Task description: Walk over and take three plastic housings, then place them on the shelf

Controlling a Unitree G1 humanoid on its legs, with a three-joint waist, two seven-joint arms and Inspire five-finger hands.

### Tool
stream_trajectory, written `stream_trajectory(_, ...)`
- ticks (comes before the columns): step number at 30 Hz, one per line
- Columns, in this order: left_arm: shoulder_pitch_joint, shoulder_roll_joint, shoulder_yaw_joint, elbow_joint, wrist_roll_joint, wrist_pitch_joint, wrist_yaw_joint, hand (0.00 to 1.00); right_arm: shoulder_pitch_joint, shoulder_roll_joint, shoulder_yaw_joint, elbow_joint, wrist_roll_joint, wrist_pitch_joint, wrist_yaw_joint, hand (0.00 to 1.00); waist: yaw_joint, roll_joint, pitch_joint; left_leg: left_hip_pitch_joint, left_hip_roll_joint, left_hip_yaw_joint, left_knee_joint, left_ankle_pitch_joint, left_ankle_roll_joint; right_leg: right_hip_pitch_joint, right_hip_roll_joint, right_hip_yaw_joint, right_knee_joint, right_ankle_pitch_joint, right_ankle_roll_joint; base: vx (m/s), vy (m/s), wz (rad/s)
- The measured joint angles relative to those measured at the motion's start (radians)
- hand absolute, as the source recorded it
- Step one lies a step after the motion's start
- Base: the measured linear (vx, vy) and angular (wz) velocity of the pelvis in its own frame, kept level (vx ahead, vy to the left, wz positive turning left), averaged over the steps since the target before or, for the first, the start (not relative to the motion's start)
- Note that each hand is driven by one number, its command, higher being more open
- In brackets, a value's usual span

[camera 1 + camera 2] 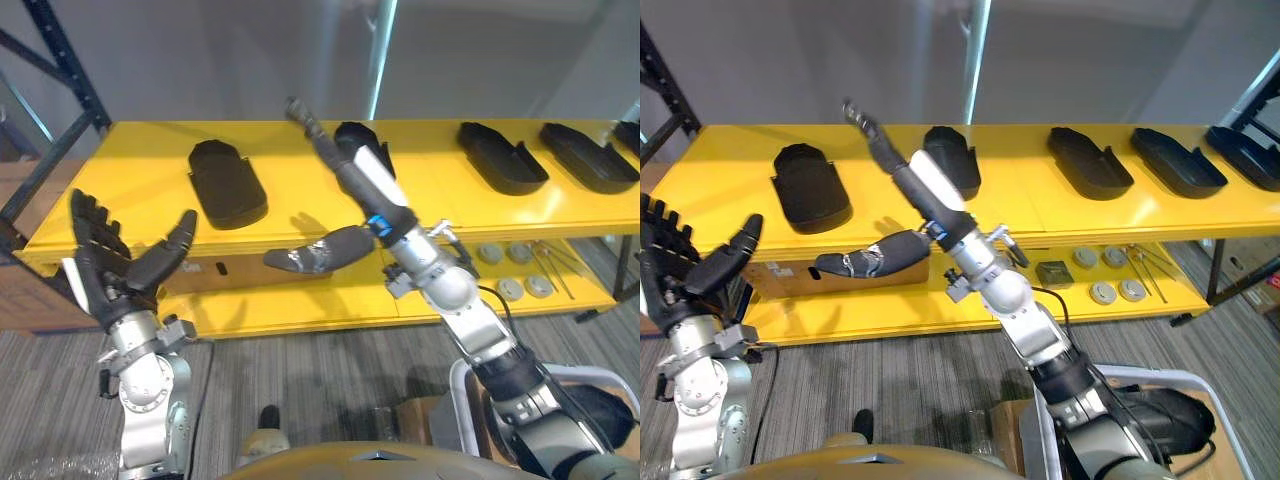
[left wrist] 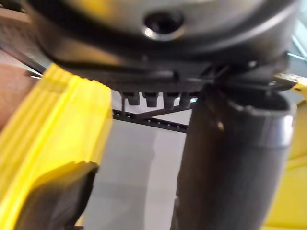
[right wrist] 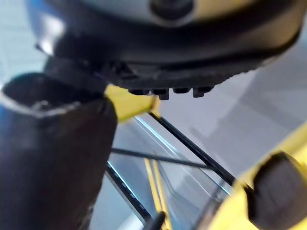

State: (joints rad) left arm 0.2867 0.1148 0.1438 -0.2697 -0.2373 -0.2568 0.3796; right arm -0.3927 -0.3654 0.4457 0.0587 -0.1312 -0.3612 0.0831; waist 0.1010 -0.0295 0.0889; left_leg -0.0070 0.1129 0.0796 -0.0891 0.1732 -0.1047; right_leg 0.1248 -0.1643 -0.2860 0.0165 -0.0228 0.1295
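Along the yellow shelf (image 1: pixel 300 160) top lie black plastic housings (image 1: pixel 227 183), well apart, the right hand (image 1: pixel 358 170) raised over one with fingers straight and thumb splayed, empty, the left hand (image 1: pixel 112 262) spread wide before the shelf edge, empty.

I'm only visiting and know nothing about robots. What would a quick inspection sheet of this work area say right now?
Surface: yellow shelf with two levels.
Job's things: five black housings lie in a row on the top level, and none is held.
Clutter: the lower level holds metal discs, thin rods, a small dark box and a cardboard box.
Hands: left hand is open and raised by the shelf's left end. Right hand is open and reaches over the top level, holding nothing.
Cables: a black cable runs along the right arm.
Surroundings: grey wall behind the shelf, grey carpet in front.
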Motion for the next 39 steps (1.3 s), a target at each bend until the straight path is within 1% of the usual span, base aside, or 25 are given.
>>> stream_trajectory(2, 0.001, -0.001, -0.017, 0.006, 0.000, -0.001, -0.006, 1.00, -0.023, -0.009, 0.029, 0.132, -0.029, 0.035, -0.001, 1.00, 0.025, -0.005, 0.011, -0.018, -0.003, -0.028, 0.000, 0.010, 0.000, -0.001, 0.001, -0.028, 0.000, 0.000, 0.000, -0.03, -0.020, 0.37)
stream_trajectory(4, 0.003, -0.001, -0.017, 0.006, 0.000, -0.005, -0.006, 1.00, -0.023, -0.018, 0.036, 0.166, -0.024, 0.051, -0.005, 1.00, 0.035, -0.004, 0.025, -0.021, -0.005, -0.035, 0.000, 0.013, 0.002, 0.001, 0.001, -0.035, 0.000, 0.001, 0.000, -0.02, -0.010, 0.17)
stream_trajectory(7, 0.024, 0.000, -0.017, 0.006, 0.000, -0.027, -0.005, 1.00, -0.021, -0.019, 0.034, 0.165, 0.027, 0.052, -0.034, 1.00, 0.030, -0.001, 0.034, -0.022, -0.005, -0.036, 0.000, 0.018, 0.007, 0.001, 0.000, -0.036, 0.000, 0.005, 0.004, 0.00, 0.000, 0.00)
stream_trajectory(8, 0.018, 0.000, -0.051, 0.005, 0.005, -0.050, -0.024, 1.00, -0.014, 0.011, -0.015, 0.123, 0.037, 0.052, -0.117, 1.00, 0.006, 0.014, 0.045, -0.018, 0.005, -0.024, 0.002, 0.008, -0.005, -0.002, 0.009, -0.026, -0.003, 0.003, -0.003, 0.00, 0.000, 0.00)
stream_trajectory(11, 0.018, 0.000, -0.051, 0.005, 0.005, -0.050, -0.024, 1.00, -0.013, 0.011, -0.016, 0.123, 0.037, 0.052, -0.118, 1.00, 0.006, 0.013, 0.049, -0.018, 0.005, -0.024, 0.002, 0.008, -0.005, -0.002, 0.009, -0.026, -0.003, 0.003, -0.003, 0.00, 0.000, 0.00)
stream_trajectory(13, 0.015, 0.000, -0.054, 0.005, 0.005, -0.050, -0.024, 1.00, 0.018, 0.024, -0.039, 0.114, 0.037, 0.051, -0.117, 1.00, 0.007, 0.011, 0.055, -0.018, 0.005, -0.025, 0.003, 0.008, -0.005, -0.003, 0.009, -0.026, -0.001, 0.004, -0.003, 0.00, 0.000, 0.00)
stream_trajectory(15, 0.016, -0.001, -0.055, 0.005, 0.002, -0.050, -0.023, 1.00, 0.130, 0.084, -0.123, 0.080, 0.069, 0.051, -0.110, 1.00, 0.007, 0.008, 0.062, -0.021, 0.004, -0.025, 0.003, 0.009, -0.003, -0.005, 0.008, -0.028, 0.002, 0.003, -0.003, 0.00, 0.000, 0.00)
stream_trajectory(17, 0.013, -0.005, -0.058, 0.005, 0.002, -0.051, -0.022, 1.00, 0.213, 0.124, -0.201, 0.077, 0.137, 0.053, -0.097, 1.00, -0.003, 0.012, 0.080, -0.025, 0.004, -0.025, 0.000, 0.008, -0.005, -0.014, 0.006, -0.026, 0.013, 0.001, -0.005, 0.00, 0.000, 0.00)
stream_trajectory(18, 0.011, -0.013, -0.062, 0.005, 0.001, -0.051, -0.023, 1.00, 0.246, 0.135, -0.248, 0.077, 0.174, 0.056, -0.088, 1.00, -0.012, 0.017, 0.088, -0.036, 0.004, -0.025, 0.000, 0.011, -0.004, -0.026, 0.005, -0.026, 0.019, -0.003, -0.011, -0.05, 0.008, 0.02)
stream_trajectory(19, 0.008, -0.032, -0.064, 0.005, -0.002, -0.051, -0.023, 1.00, 0.276, 0.139, -0.306, 0.077, 0.229, 0.066, -0.079, 1.00, -0.027, 0.024, 0.098, -0.054, 0.004, -0.026, 0.000, 0.015, 0.000, -0.046, 0.005, -0.026, 0.025, -0.002, -0.011, -0.07, 0.012, 0.02)
stream_trajectory(20, 0.005, -0.044, -0.071, 0.005, -0.008, -0.050, -0.024, 1.00, 0.295, 0.140, -0.358, 0.077, 0.267, 0.072, -0.070, 1.00, -0.034, 0.029, 0.106, -0.065, 0.004, -0.026, 0.000, 0.018, 0.003, -0.056, 0.004, -0.024, 0.035, -0.002, -0.010, -0.06, 0.014, 0.03)
stream_trajectory(21, 0.004, -0.056, -0.088, 0.005, -0.031, -0.050, -0.028, 1.00, 0.324, 0.142, -0.440, 0.077, 0.323, 0.080, -0.060, 1.00, -0.050, 0.036, 0.115, -0.080, 0.004, -0.026, 0.000, 0.026, 0.003, -0.073, 0.003, -0.024, 0.041, 0.001, -0.008, 0.00, 0.000, 0.00)
stream_trajectory(24, 0.004, -0.060, -0.111, 0.005, -0.033, -0.042, -0.042, 1.00, 0.333, 0.138, -0.548, 0.078, 0.396, 0.094, -0.050, 1.00, -0.072, 0.040, 0.128, -0.089, 0.003, -0.026, 0.000, 0.029, 0.003, -0.088, 0.001, -0.023, 0.061, 0.002, -0.003, 0.00, 0.000, 0.00)
stream_trajectory(26, 0.000, -0.060, -0.121, 0.005, -0.035, -0.023, -0.053, 1.00, 0.324, 0.116, -0.572, 0.078, 0.410, 0.094, -0.053, 1.00, -0.080, 0.041, 0.128, -0.086, 0.004, -0.027, 0.000, 0.028, 0.003, -0.088, 0.000, -0.022, 0.070, -0.002, -0.005, 0.00, 0.000, 0.00)
stream_trajectory(28, -0.004, -0.059, -0.126, 0.005, -0.035, -0.010, -0.056, 1.00, 0.291, 0.084, -0.568, 0.078, 0.408, 0.094, -0.071, 1.00, -0.079, 0.044, 0.130, -0.086, 0.005, -0.027, 0.000, 0.028, 0.002, -0.088, 0.001, -0.020, 0.072, -0.002, -0.006, 0.00, 0.000, 0.00)
stream_trajectory(29, -0.002, -0.059, -0.127, 0.007, -0.035, -0.001, -0.056, 1.00, 0.257, 0.073, -0.558, 0.078, 0.390, 0.093, -0.076, 1.00, -0.078, 0.050, 0.134, -0.085, 0.005, -0.028, 0.000, 0.028, 0.003, -0.088, 0.002, -0.018, 0.075, -0.002, -0.006, -0.03, -0.017, 0.02)
stream_trajectory(32, -0.003, -0.058, -0.125, 0.041, -0.030, 0.000, -0.030, 1.00, 0.170, 0.046, -0.521, 0.078, 0.310, 0.087, -0.096, 1.00, -0.073, 0.071, 0.145, -0.088, 0.008, -0.022, 0.000, 0.025, 0.008, -0.087, 0.001, -0.026, 0.081, -0.003, -0.006, -0.05, -0.015, 0.10)
stream_trajectory(34, -0.002, -0.057, -0.119, 0.061, -0.030, 0.000, -0.010, 1.00, 0.148, 0.045, -0.510, 0.078, 0.285, 0.076, -0.097, 1.00, -0.067, 0.075, 0.149, -0.091, 0.013, -0.008, 0.000, 0.027, 0.010, -0.087, 0.002, -0.033, 0.084, -0.004, -0.007, -0.03, -0.015, 0.12)
stream_trajectory(36, -0.002, -0.057, -0.095, 0.096, -0.030, 0.000, 0.027, 1.00, 0.136, 0.045, -0.504, 0.062, 0.204, 0.065, -0.114, 1.00, -0.049, 0.075, 0.150, -0.094, 0.019, 0.006, 0.000, 0.029, 0.013, -0.087, 0.004, -0.037, 0.086, -0.006, -0.008, -0.02, -0.024, 0.08)
stream_trajectory(37, -0.002, -0.057, -0.088, 0.105, -0.030, -0.001, 0.043, 1.00, 0.136, 0.044, -0.503, 0.051, 0.186, 0.064, -0.119, 1.00, -0.047, 0.075, 0.151, -0.095, 0.019, 0.006, 0.000, 0.029, 0.013, -0.087, 0.004, -0.038, 0.087, -0.007, -0.008, 0.00, -0.021, 0.09)
stream_trajectory(39, 0.003, -0.058, -0.061, 0.124, -0.030, -0.001, 0.111, 1.00, 0.135, 0.044, -0.502, -0.002, 0.150, 0.053, -0.134, 1.00, -0.046, 0.075, 0.151, -0.100, 0.019, 0.006, 0.000, 0.032, 0.016, -0.088, 0.003, -0.041, 0.088, -0.010, -0.006, 0.00, -0.019, 0.09)
